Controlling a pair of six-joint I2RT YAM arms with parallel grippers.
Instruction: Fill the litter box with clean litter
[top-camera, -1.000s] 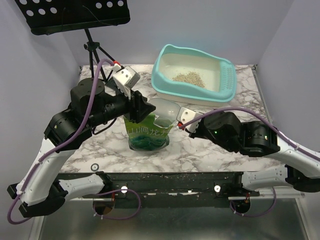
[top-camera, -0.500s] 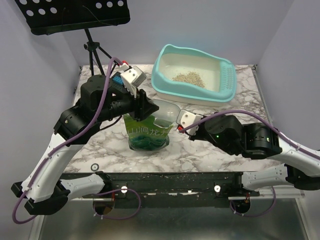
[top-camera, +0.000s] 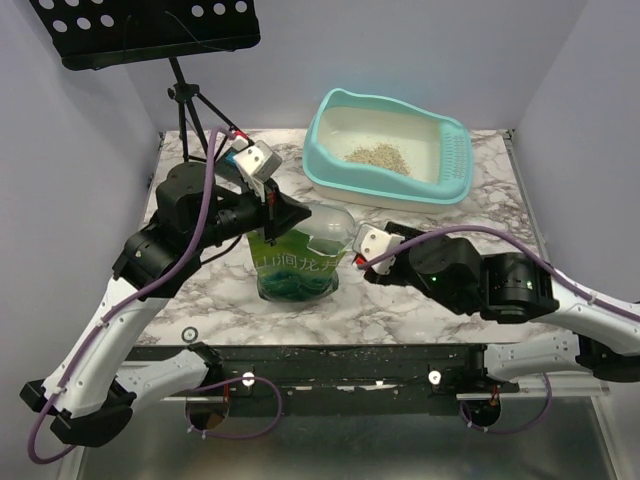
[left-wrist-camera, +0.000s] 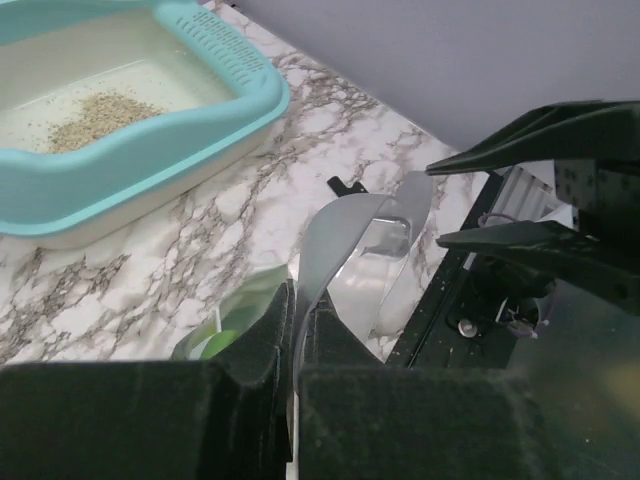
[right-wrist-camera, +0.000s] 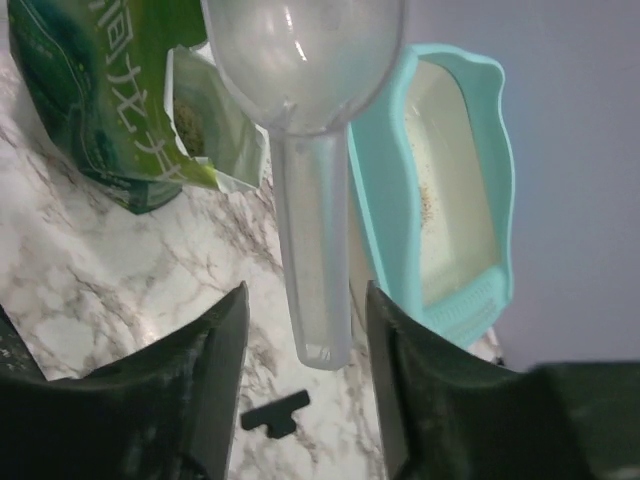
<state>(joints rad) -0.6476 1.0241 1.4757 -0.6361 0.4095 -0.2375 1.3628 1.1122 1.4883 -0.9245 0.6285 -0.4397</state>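
Observation:
The turquoise litter box (top-camera: 325, 165) stands at the back right with a small patch of clean litter (top-camera: 377, 156) inside; it also shows in the left wrist view (left-wrist-camera: 150, 160) and the right wrist view (right-wrist-camera: 375, 170). A clear plastic scoop (top-camera: 332, 218) hangs over the open green bag (top-camera: 295, 268). My left gripper (left-wrist-camera: 298, 300) is shut on the scoop's thin bowl wall (left-wrist-camera: 345, 235). My right gripper (right-wrist-camera: 305, 300) is open, its fingers on either side of the scoop's handle (right-wrist-camera: 315, 250) without touching it. Litter shows in the bag's mouth (right-wrist-camera: 190, 125).
A black tripod with a perforated stand (top-camera: 185, 95) rises at the back left. A small black T-shaped piece (right-wrist-camera: 275, 412) lies on the marble table (top-camera: 420, 300) near the right gripper. The right arm's black body (left-wrist-camera: 560, 240) sits close beside the scoop.
The left gripper has closed on the scoop's bowl wall. The right gripper has opened off the handle and drawn back slightly.

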